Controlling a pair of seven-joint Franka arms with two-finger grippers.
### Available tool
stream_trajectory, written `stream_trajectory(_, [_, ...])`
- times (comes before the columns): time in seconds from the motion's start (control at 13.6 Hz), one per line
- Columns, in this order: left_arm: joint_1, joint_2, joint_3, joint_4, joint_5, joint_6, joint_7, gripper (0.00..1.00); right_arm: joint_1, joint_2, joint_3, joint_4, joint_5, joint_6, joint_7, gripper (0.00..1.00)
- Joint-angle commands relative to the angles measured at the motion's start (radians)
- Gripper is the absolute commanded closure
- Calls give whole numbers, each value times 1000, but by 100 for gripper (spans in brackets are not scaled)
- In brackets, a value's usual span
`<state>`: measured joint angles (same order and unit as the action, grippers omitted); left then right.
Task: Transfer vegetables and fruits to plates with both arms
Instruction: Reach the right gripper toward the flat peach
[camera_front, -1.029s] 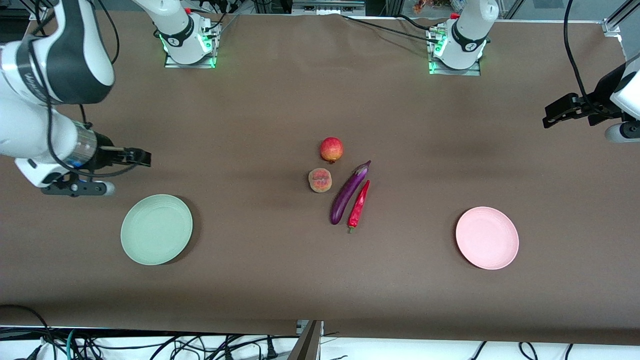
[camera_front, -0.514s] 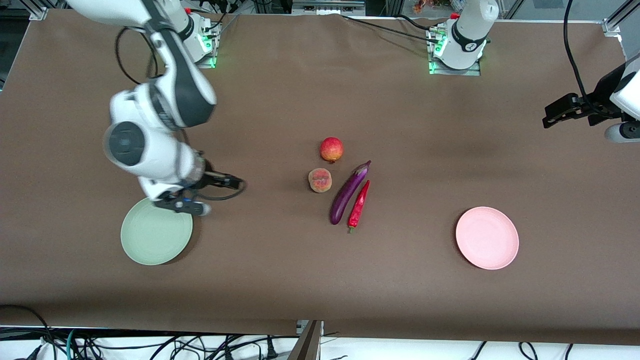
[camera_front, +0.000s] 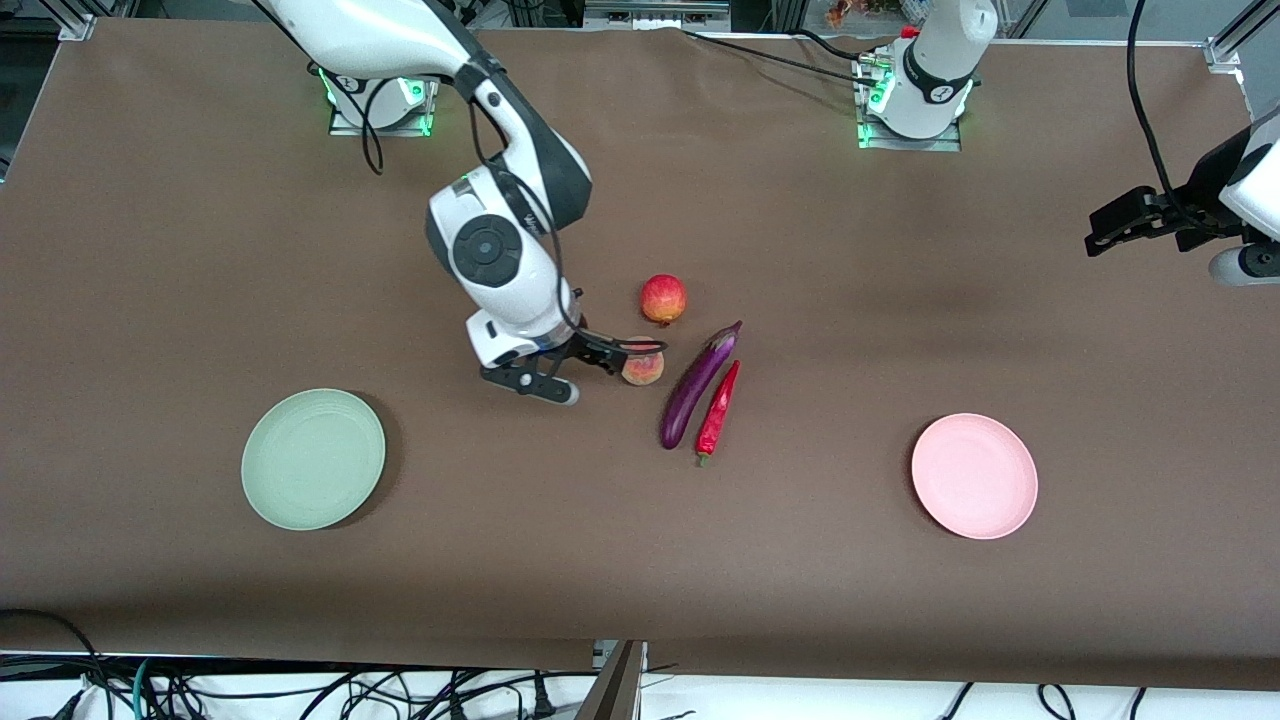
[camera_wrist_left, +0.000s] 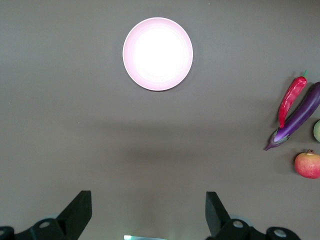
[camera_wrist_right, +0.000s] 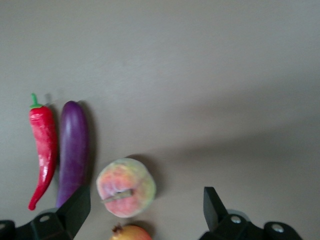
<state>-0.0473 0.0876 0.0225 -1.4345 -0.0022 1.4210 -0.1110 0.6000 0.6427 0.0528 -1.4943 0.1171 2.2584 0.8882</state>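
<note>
Four items unmoved at table centre, both plates bare. Green plate (camera_front: 312, 458) toward right arm's end. Right gripper (camera_front: 625, 352) spread wide, empty, over peach (camera_front: 643, 368); pomegranate (camera_front: 663, 298) farther from camera; eggplant (camera_front: 697, 385), chili (camera_front: 718, 408) alongside. Approach step; next: centre, descend, clamp peach. Pink plate (camera_front: 973, 476). Left gripper (camera_front: 1098, 232) waits, fingers apart.
</note>
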Motion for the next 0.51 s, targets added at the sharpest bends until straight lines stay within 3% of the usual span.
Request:
stream_trajectory(0.0, [7,0,-6,5,4,4,8,0,38,38,-11,6,1,81,35,0])
stream_trajectory(0.44, [7,0,-4,3,4,4,8,0,81,101,-13,6,-2,199,57,0])
